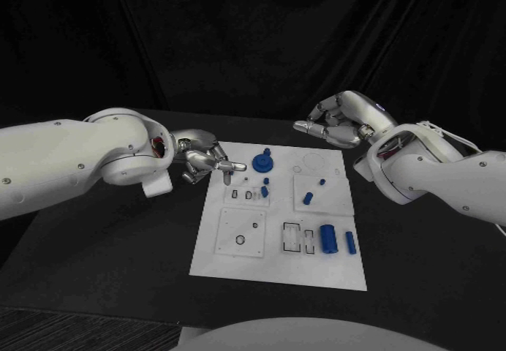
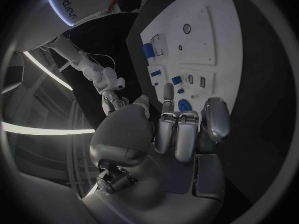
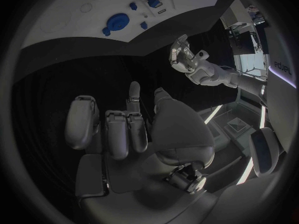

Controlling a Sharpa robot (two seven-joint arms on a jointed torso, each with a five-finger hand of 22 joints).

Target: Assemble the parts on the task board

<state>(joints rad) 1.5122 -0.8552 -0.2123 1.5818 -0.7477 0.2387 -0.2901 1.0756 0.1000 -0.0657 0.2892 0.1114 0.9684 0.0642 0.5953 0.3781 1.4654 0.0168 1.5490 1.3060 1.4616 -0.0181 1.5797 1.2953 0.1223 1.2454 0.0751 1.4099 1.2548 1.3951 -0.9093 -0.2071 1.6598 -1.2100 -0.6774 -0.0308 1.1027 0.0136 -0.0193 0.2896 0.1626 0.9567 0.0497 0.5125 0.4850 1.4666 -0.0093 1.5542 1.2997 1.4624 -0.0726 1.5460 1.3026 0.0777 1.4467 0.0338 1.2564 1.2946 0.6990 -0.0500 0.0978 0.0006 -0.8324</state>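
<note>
The left robot hand sits left of centre in the head view, at the upper left corner of the task board, fingers curled inward with nothing in them; in the left wrist view the same hand has its fingers bent side by side, one fingertip reaching toward a round blue part without clearly touching it. The right robot hand hangs in the upper right of the head view, over the dark tabletop just beyond the board's far edge, its fingers curled loosely and holding nothing.

On the white board, a large round blue part with a knob stands near the upper middle, close to the left hand's fingertips. Below it a small blue peg stands beside small slots, and another short blue piece lies to its right. Toward the board's lower right, two blue cylinders lie side by side next to rectangular recesses. A square plate with a small ring occupies the lower left of the board.
</note>
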